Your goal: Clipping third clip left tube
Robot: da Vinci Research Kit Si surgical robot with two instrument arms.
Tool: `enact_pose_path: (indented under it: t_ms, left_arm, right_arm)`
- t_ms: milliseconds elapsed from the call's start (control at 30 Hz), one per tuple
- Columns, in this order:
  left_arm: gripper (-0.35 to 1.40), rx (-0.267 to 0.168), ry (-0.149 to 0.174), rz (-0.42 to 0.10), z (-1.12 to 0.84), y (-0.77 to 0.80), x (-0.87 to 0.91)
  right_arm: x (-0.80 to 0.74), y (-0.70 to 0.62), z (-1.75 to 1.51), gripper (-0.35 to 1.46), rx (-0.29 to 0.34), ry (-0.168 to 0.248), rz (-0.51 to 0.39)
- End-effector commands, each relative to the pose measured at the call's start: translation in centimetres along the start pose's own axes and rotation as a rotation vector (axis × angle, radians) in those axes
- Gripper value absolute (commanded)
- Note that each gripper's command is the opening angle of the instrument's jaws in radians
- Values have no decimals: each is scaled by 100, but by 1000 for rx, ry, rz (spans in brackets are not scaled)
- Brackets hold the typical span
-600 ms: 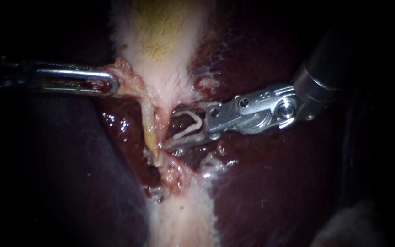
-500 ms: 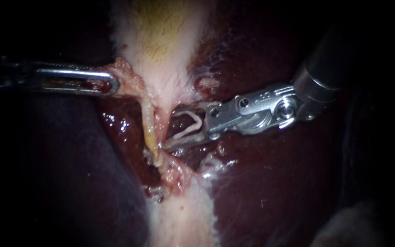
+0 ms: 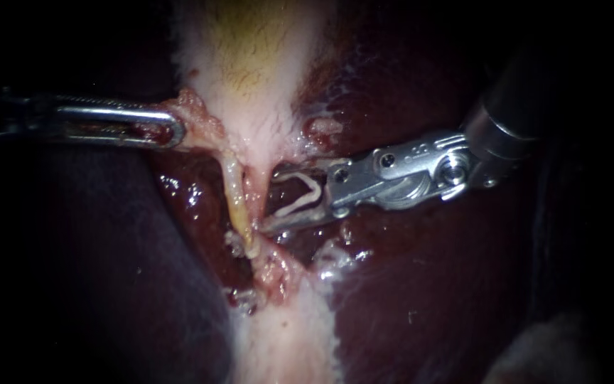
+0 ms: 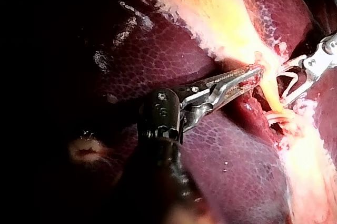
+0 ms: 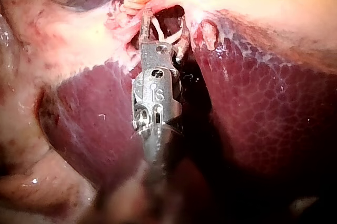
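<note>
Left tool (image 3: 172, 131) pinches gallbladder (image 3: 250, 78) edge above tube (image 3: 234, 200); right tool (image 3: 271, 199) holds open clip (image 3: 294, 205) beside tube, over liver (image 3: 428, 284).

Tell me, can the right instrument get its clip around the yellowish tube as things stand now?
Probably not: the clip has its open mouth right beside the tube, but a pink strand lies between them, though the left instrument holds the gallbladder aside.

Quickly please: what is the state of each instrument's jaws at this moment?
Left instrument: jaws shut on a fold of pink tissue.
Right instrument: jaws wide apart, holding an open white clip between them.
</note>
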Motion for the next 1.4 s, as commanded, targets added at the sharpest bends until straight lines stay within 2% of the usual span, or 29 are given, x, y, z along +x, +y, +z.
enact_pose_path:
  t_ms: [33,300,533,767,1167,1300,1400]
  left_arm:
    - [-35,0,0,0,0,0,0]
    - [-35,-1,0,0,-1,0,0]
    - [-35,-1,0,0,-1,0,0]
    - [-35,-1,0,0,-1,0,0]
    - [-35,-1,0,0,0,0,0]
    - [-35,0,0,0,0,0,0]
    - [-35,0,0,0,0,0,0]
  right_arm:
    - [1,0,-5,49,3,1,1]
    - [6,-2,-30,49,14,19,7]
    - [13,-16,-40,49,23,38,12]
    - [30,-32,-49,49,28,67,36]
    - [45,-52,-44,49,49,83,57]
    - [48,-56,-38,49,98,85,65]
    - [48,-58,-31,49,98,87,68]
